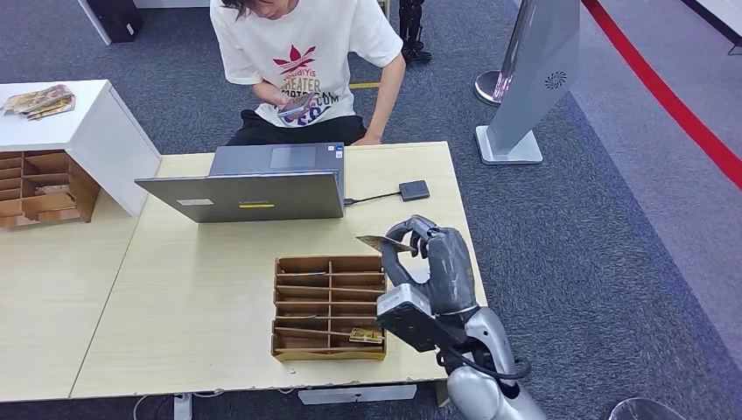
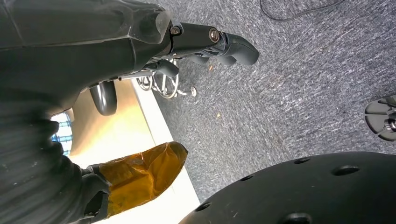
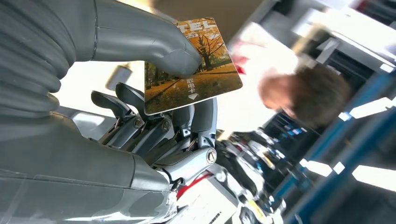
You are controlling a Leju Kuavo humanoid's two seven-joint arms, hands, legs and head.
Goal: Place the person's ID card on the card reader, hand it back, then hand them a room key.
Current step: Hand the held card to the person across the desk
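Plastic key card (image 1: 382, 242): head view, pinched in raised right hand (image 1: 429, 262) above table's (image 1: 175, 297) right edge, beside wooden tray (image 1: 329, 308); person (image 1: 302, 61) across, behind laptop (image 1: 254, 188), reader (image 1: 414, 190) near.
Left hand (image 2: 205, 44): left wrist view, hanging over grey carpet (image 2: 289, 84); open.
Handling: right wrist view, card (image 3: 191, 70) under thumb (image 3: 154, 44), autumn print; likely light, stiff, slick; best gripped at edge, free end offered.

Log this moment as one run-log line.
right hand: holds room key card, raised beside wooden organizer | left hand: hanging, holds nothing | person: seated behind laptop, holding a phone
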